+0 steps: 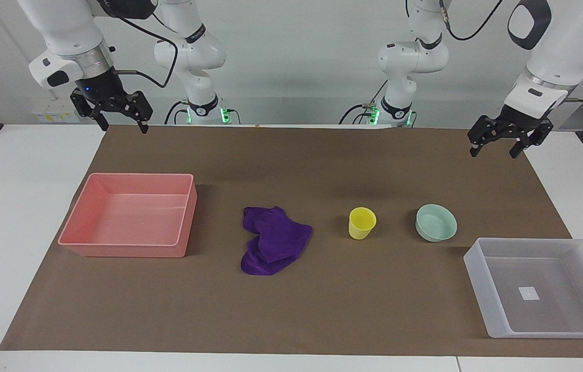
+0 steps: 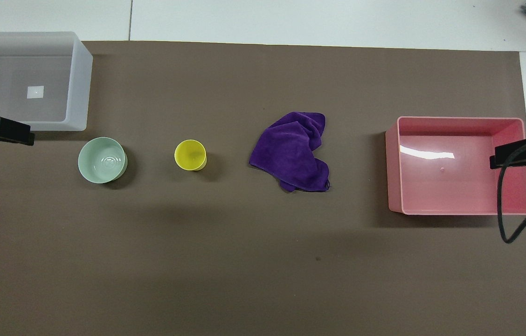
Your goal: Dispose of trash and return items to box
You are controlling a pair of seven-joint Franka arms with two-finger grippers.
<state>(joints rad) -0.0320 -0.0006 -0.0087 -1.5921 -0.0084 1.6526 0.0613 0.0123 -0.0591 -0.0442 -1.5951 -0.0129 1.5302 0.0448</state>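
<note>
Though crumpled, purple cloth [image 1: 274,239] lengthwise away from robots.

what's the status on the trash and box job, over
Left gripper and right gripper both open, raised, waiting. Cloth, cup, bowl on the mat, untouched; box and pink bin hold nothing. No obstruction.

bowl [image 1: 436,222] beside cup [image 1: 362,223] | cloth [image 1: 272,240] between cup, bin [image 1: 131,214] (all apart)
</note>
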